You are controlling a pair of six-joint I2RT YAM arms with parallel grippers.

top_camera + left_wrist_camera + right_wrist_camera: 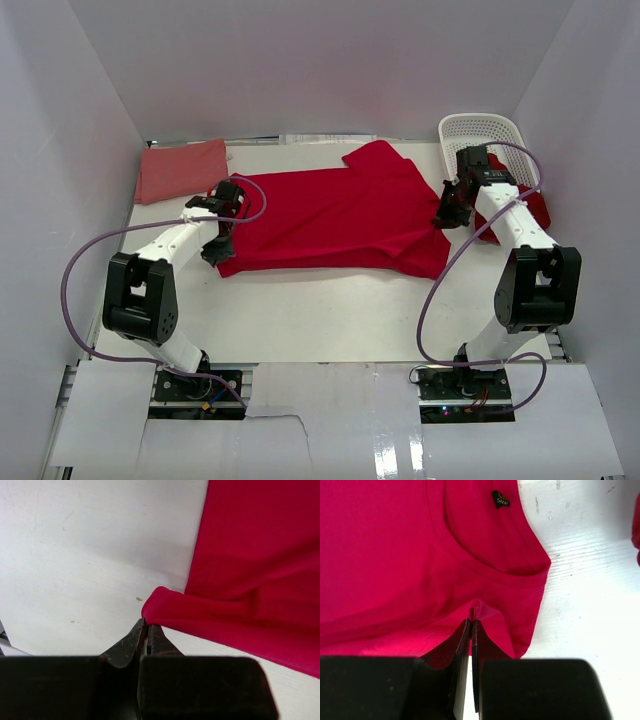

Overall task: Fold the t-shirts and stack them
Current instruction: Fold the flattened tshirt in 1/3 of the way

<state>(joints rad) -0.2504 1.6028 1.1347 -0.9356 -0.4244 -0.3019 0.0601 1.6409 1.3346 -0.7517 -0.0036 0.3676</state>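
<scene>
From above, a bright crimson cloth t-shirt (340, 220) lies spread across the middle of the white table (320, 320). A folded salmon-pink t-shirt (180, 170) sits at the far left, a white plastic lattice basket (485, 128) at the far right, and a crumpled second crimson shirt (540, 205) lies beside the right arm. The left wrist view shows the left gripper (146, 626) clenched on a rolled corner of the spread shirt's edge. The right wrist view shows the right gripper (472, 622) pinched tight on a small peak of cloth just below the neckline, near the black size tag (500, 499).

A robot lab cell: white panels (300, 60) enclose a table (330, 320) bearing 2 arms (150, 285) (530, 280).
</scene>
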